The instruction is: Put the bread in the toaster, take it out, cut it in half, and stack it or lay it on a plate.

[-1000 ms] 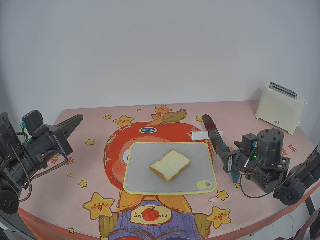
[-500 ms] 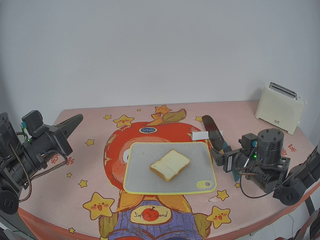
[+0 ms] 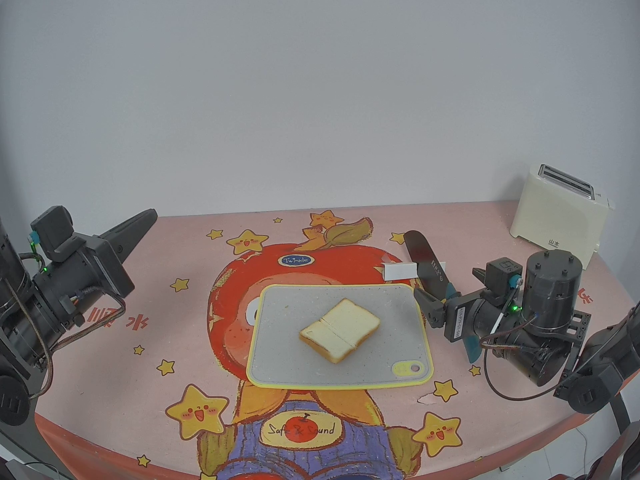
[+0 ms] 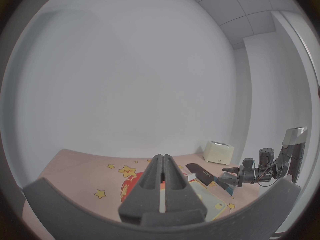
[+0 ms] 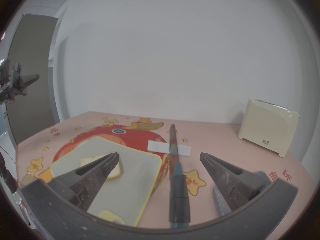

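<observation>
Halved bread (image 3: 340, 330) on the cutting board (image 3: 287, 361), knife (image 3: 430, 268) propped on its edge.
Bread at the board's centre, cut across the middle, halves touching. At the board's 3 o'clock, knife with blade upright in a white block (image 3: 399, 271), handle between the wide-open fingers of the right gripper (image 5: 158, 155), neither touching it. At 9 o'clock, left gripper (image 4: 162, 157) above the table, fingers pressed together, holding nothing. Toaster (image 3: 561, 215) at 2 o'clock.
</observation>
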Motion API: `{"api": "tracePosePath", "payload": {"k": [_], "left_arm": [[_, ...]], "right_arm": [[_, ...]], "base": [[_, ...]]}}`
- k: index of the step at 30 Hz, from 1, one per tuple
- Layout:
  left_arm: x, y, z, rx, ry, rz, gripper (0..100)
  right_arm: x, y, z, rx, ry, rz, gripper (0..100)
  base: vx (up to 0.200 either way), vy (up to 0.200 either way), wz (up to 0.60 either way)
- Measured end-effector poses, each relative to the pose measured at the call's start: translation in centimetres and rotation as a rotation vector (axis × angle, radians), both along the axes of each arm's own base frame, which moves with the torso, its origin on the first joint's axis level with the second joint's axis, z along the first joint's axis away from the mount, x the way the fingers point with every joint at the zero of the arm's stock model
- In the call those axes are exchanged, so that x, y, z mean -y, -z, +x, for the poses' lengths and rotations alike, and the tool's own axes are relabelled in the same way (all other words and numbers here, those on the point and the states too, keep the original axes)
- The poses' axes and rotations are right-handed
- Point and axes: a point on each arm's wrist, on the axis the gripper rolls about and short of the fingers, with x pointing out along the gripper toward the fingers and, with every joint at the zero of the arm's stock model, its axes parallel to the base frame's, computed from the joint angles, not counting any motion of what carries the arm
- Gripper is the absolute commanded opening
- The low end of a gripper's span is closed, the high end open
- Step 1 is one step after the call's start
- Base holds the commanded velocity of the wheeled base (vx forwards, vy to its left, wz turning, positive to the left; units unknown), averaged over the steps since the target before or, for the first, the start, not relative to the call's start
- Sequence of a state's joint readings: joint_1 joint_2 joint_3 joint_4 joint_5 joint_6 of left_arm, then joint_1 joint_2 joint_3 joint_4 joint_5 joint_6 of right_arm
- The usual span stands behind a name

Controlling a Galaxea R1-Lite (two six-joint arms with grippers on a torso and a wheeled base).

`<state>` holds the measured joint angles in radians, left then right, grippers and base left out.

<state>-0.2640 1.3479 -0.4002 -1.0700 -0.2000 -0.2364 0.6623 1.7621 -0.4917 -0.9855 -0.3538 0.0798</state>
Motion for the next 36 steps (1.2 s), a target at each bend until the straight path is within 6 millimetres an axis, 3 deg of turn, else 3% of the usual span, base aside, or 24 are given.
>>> {"api": "tracePosePath", "payload": {"k": [6,7,20,25,36], "left_arm": [[-0.2,-0.7,-1.1,0.04,0.036,-0.005,0],[-0.2,-0.7,-1.2,0.042,0.042,-0.004,0],[-0.4,-0.3,-1.9,0.044,0.066,0.02,0],[-0.4,0.5,-2.2,0.067,0.058,0.118,0],[-0.4,1.4,-2.6,0.046,0.076,0.149,0]], "right_arm": [[-0.9,-2.0,0.1,0.038,-0.081,-0.003,100],[-1.0,-2.2,0.2,0.037,-0.088,-0.006,0],[-4.9,-2.8,-0.2,-0.1,-0.293,-0.093,0],[-6.2,-1.7,0.7,-0.141,-0.358,-0.107,0],[-8.4,2.0,3.1,-0.226,-0.409,-0.134,0]], "base": [[0.0,0.0,0.0],[0.0,0.0,0.0],[0.0,0.0,0.0],[0.0,0.0,0.0],[0.0,0.0,0.0]]}}
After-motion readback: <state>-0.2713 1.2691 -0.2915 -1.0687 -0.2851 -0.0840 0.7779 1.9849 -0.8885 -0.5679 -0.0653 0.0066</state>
